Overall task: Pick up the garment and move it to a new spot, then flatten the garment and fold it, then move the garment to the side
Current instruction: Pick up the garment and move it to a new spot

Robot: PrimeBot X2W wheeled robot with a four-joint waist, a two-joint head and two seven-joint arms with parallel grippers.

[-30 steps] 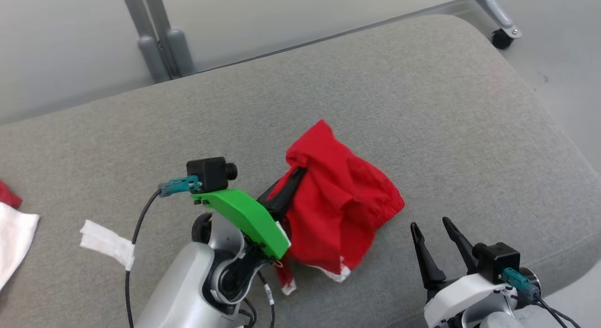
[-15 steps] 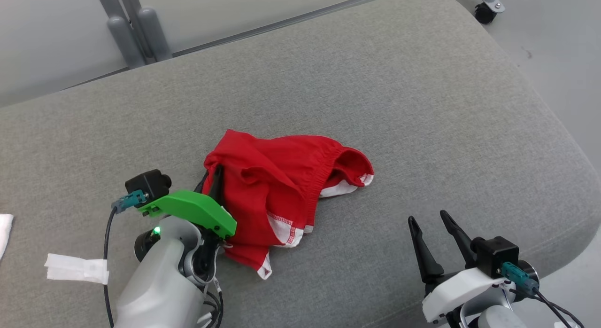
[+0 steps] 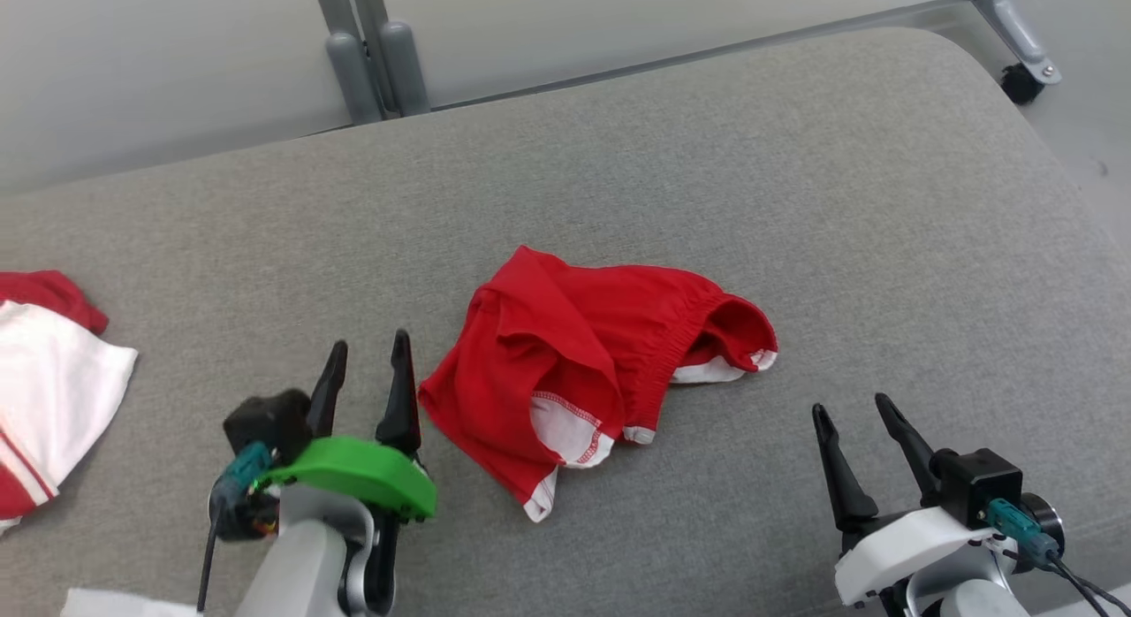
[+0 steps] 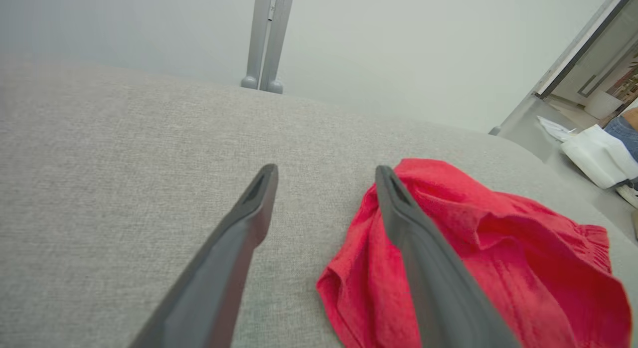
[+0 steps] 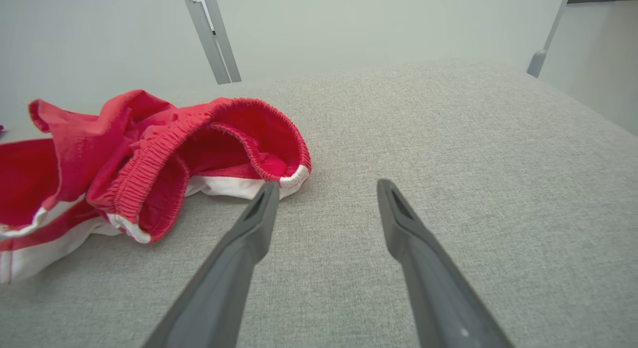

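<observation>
Now: red garment (image 3: pixel 592 369) crumpled mid grey cushion (image 3: pixel 795 201). Left gripper (image 3: pixel 371 339) just beside it at garment's 9 o'clock, jaws spread, empty. Right gripper (image 3: pixel 850 403) at 3 o'clock, apart from cloth, jaws spread, empty.

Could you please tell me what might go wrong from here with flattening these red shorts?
The shorts lie bunched with layers doubled over, so the left claw or right claw, both open near them, might pinch several layers and spread nothing. Another red and white garment lies on the left; a wide sweep could drag it.
</observation>
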